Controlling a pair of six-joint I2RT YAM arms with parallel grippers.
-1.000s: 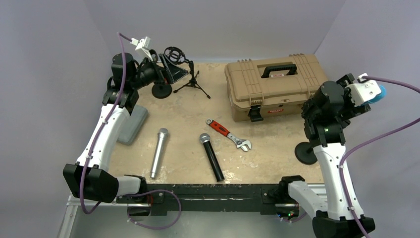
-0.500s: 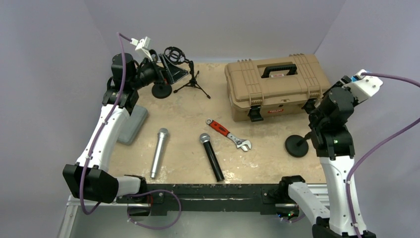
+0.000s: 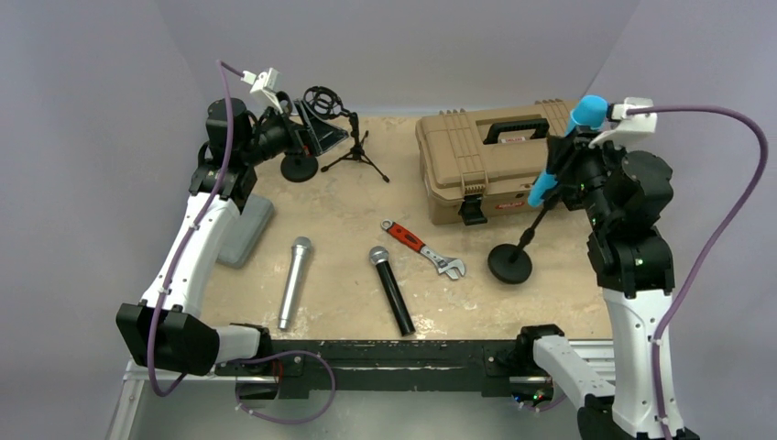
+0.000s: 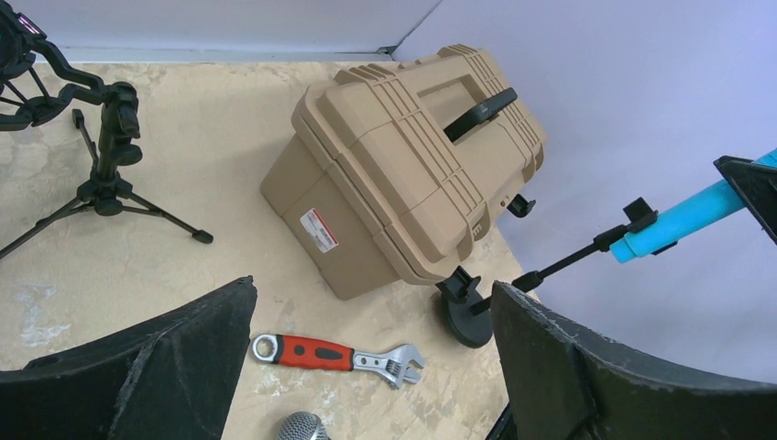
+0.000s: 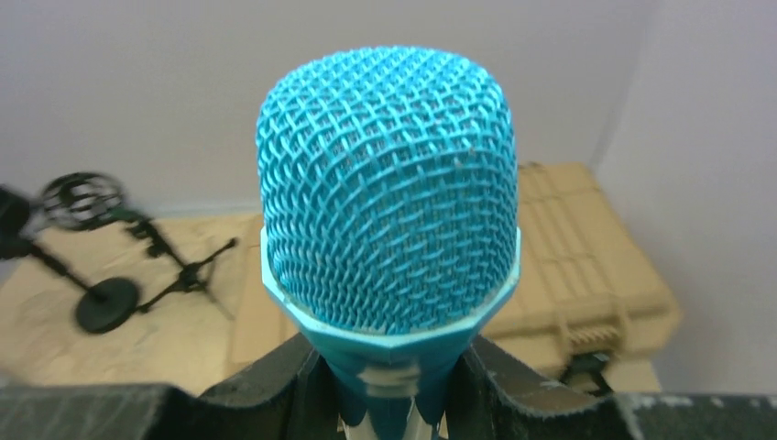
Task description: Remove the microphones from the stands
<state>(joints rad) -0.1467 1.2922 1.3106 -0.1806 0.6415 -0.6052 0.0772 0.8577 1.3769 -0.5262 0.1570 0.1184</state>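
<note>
My right gripper [image 5: 394, 376] is shut on the neck of the blue microphone [image 5: 389, 229], just below its mesh head. From above, the microphone [image 3: 586, 112] slants down to the left in front of the toolbox, with my right gripper [image 3: 570, 158] around it. Its lower end still sits in the clip of the black stand [image 3: 509, 264], whose rod leans and whose round base is near the table, right of the wrench. Whether the base touches the table I cannot tell. My left gripper [image 3: 307, 128] stands open at the back left, far from it.
A tan toolbox [image 3: 504, 160] sits at the back right. A red-handled wrench [image 3: 423, 248], a black microphone [image 3: 392, 291] and a silver microphone [image 3: 295, 281] lie mid-table. A tripod stand [image 3: 355, 151], another round-base stand [image 3: 299, 167] and a grey case [image 3: 246, 231] are on the left.
My right gripper closed on the blue microphone and swung up and left. The stand came along, its base shifting left toward the wrench. The left arm has not moved.
</note>
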